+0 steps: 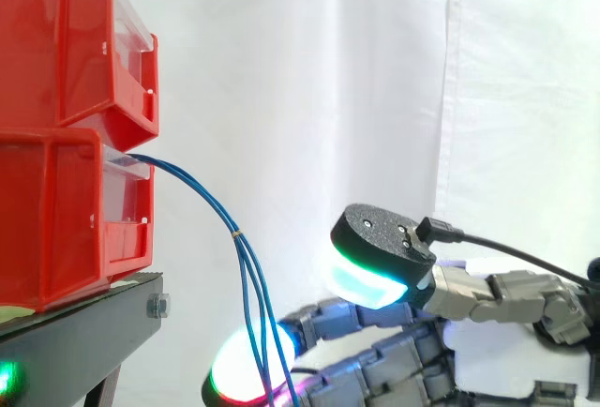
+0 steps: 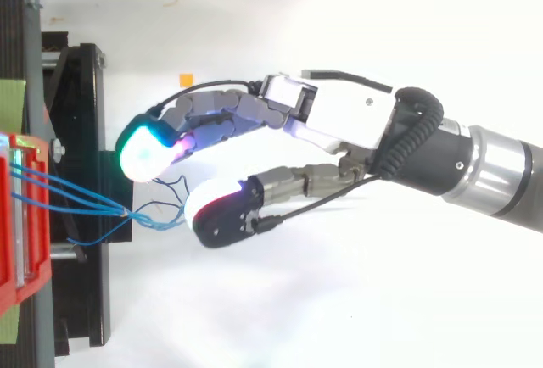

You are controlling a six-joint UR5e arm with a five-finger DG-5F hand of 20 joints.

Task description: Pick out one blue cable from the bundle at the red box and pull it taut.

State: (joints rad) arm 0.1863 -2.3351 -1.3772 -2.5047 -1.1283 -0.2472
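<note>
Side view: blue cables slack, my robot hand spread beside them

The blue cables leave the front of the lower red box at the left of the frame. They arc down to a small tie that gathers them, then drop loose to the bottom edge. They sag, so nothing is taut yet. In the top view the same cables fan out from the box at the left edge and meet at that tie.

My robot hand reaches in from the right with its fingers relaxed. There is a clear gap between the cyan-glowing fingertip and the thumb pad, and it grips nothing. I judge the gap is aimed near the tie because there the strands lie close enough together to single one out.

The box sits on a black stand, with another red bin stacked above it and a white curtain behind.
</note>
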